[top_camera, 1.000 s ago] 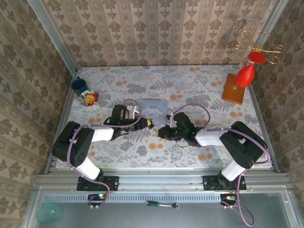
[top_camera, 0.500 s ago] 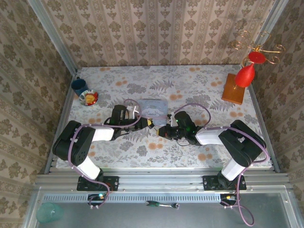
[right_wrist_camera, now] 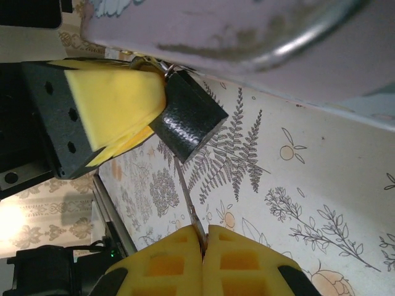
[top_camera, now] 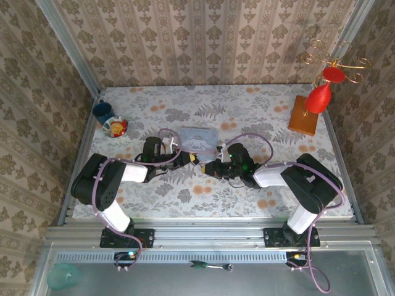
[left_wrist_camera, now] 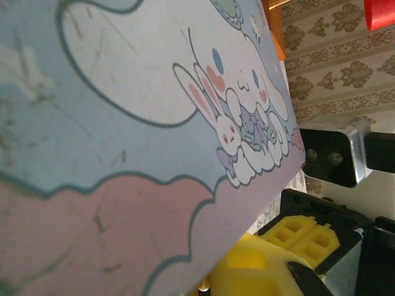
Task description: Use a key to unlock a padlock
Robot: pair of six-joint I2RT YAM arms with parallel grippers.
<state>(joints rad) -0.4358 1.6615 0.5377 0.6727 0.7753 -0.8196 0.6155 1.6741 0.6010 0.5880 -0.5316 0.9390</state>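
The left gripper (top_camera: 195, 159) pinches the small dark padlock (right_wrist_camera: 188, 114) just in front of the pastel tin (top_camera: 199, 139), near the middle of the floral table (top_camera: 259, 117). The right gripper (right_wrist_camera: 202, 239) is clamped on the key (right_wrist_camera: 187, 196), whose thin blade reaches the padlock's underside.

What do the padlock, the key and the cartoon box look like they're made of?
The padlock is likely metal under a black pebbled coating that shows speckled glints. The key has a thin, bare blade with a grey sheen, so it is probably steel. The cartoon box seems to be printed tin, with a scratched pastel lid and a shiny rolled rim in the right wrist view.
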